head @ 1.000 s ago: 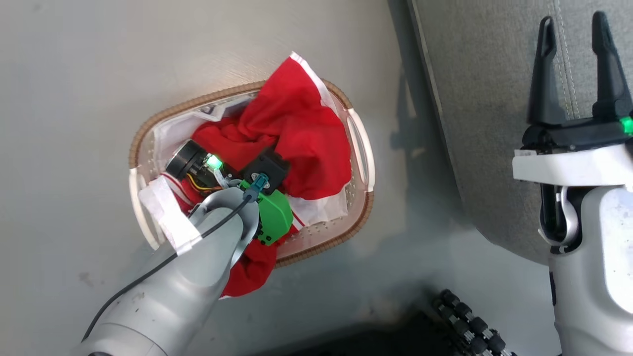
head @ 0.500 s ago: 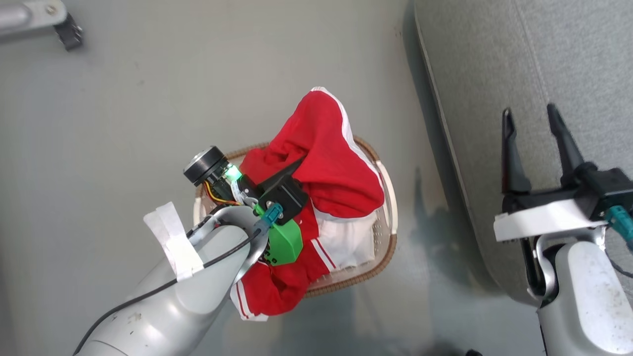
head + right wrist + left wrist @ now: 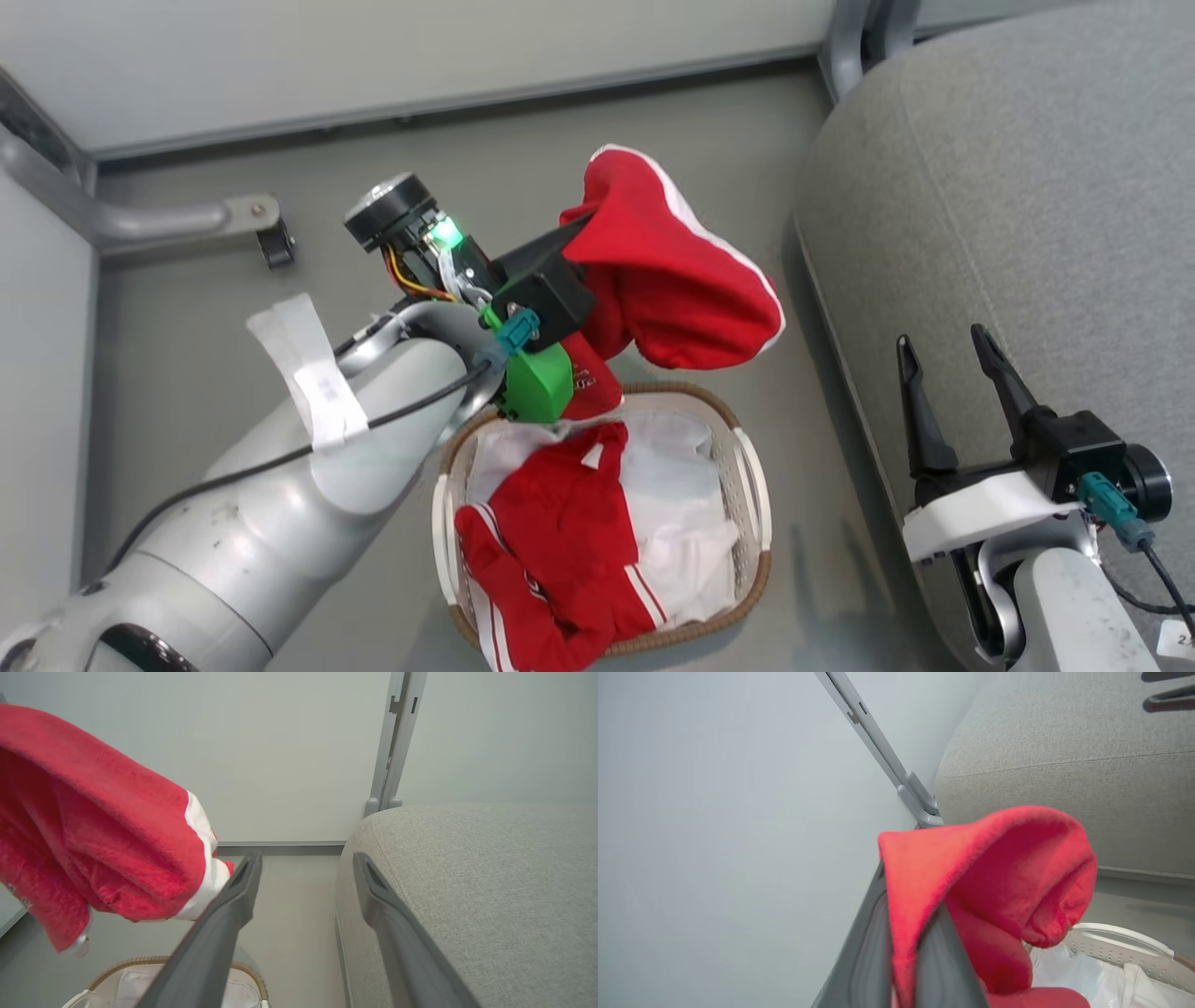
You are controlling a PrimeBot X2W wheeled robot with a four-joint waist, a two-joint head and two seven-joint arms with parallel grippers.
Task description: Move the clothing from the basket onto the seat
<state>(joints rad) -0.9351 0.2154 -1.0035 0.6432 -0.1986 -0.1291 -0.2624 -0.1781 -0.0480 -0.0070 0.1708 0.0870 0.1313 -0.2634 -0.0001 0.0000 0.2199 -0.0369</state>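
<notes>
Head view, change: the whole frame had shifted with the camera. Against the basket, the left gripper and its bunch of clothing sat higher than half a second before, past the far rim instead of over the bowl.
Head view, axis: the clothing ran from upper centre down to the basket's far rim. The rounded lifted fold pointed right, toward the seat.
Left wrist view: the fingers were pinched tight on a red fold, which drooped right in front of the seat.
Right wrist view: the right gripper was spread and held nothing. The clothing hung at upper left.
</notes>
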